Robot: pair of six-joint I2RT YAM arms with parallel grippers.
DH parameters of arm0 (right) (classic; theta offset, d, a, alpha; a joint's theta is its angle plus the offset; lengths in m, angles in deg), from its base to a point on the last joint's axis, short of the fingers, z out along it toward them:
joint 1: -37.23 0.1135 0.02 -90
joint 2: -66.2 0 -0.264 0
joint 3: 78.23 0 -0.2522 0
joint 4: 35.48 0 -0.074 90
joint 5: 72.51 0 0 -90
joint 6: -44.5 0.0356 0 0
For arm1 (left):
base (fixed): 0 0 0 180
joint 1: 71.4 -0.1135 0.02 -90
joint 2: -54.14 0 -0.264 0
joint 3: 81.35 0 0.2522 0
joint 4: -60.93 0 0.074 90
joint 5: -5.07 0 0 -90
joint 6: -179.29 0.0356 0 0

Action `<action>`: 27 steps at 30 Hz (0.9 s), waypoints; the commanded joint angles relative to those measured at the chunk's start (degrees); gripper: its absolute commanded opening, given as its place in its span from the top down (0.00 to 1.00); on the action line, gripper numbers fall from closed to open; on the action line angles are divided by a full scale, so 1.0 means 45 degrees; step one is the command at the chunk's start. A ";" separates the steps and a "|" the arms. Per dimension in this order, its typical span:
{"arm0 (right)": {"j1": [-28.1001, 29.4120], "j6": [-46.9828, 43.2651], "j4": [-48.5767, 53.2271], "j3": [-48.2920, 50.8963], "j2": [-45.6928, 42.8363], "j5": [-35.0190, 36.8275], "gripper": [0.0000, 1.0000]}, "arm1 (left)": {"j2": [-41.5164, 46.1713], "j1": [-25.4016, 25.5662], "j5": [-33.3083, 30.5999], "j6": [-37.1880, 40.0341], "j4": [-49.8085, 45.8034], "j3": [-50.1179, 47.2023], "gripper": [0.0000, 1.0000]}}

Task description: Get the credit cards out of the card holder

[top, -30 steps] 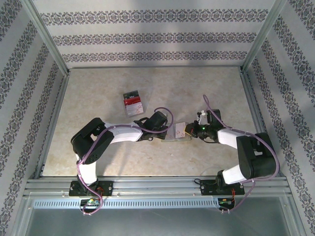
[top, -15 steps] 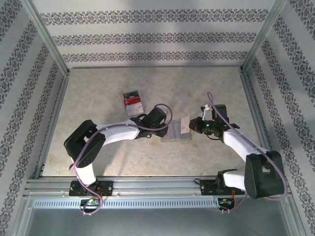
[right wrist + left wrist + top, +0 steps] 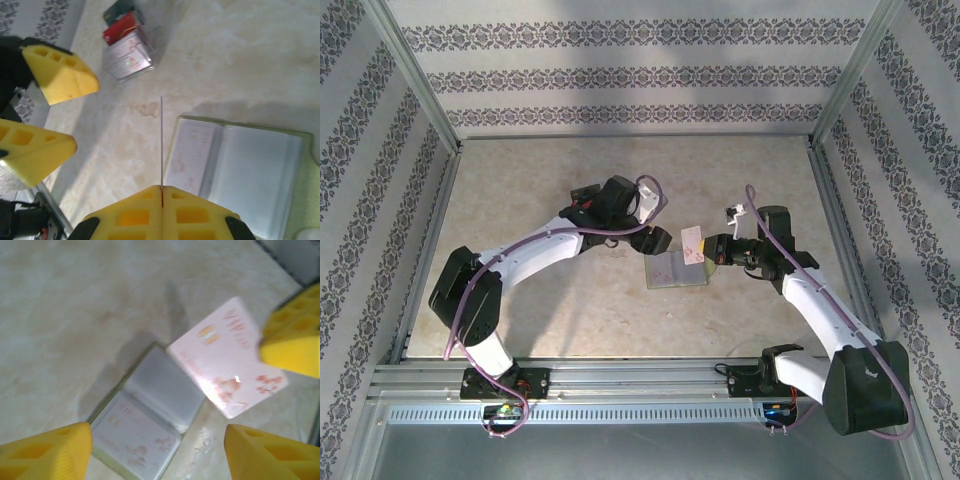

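- A beige marbled table [image 3: 750, 180], boxed in by patterned walls [image 3: 620, 75], is carrying everything.
- The card holder [image 3: 260, 165] is lying open and flat near the table's middle, so its pockets are facing up for picking.
- The right gripper [image 3: 161, 189] is pinching a pinkish card [image 3: 230, 365] between pressed-together fingers, lifting it just beside the holder, ready to be carried off.
- The left gripper [image 3: 157, 435] is hovering above with fingers spread, gripping nothing.
- A second card [image 3: 135, 440] is showing through one pocket; whether more are lying beneath is hard to tell.
- A card stack [image 3: 127, 47] is sitting well apart, its count blurring out.
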 commanded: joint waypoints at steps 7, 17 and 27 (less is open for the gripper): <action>0.1100 -0.1306 -0.0003 -0.0965 0.0153 -0.2292 1.00 | -0.1015 -0.1057 0.4894 0.3902 -0.2809 0.2024 0.16; 0.1867 -0.1604 -0.0256 -0.1426 0.0560 -0.3128 1.00 | -0.1187 -0.1466 0.7072 0.5073 -0.4479 0.2227 0.39; 0.1887 -0.1450 -0.1018 -0.1390 0.0570 -0.3538 1.00 | -0.0539 -0.1476 0.8405 0.4349 -0.3427 0.1349 0.90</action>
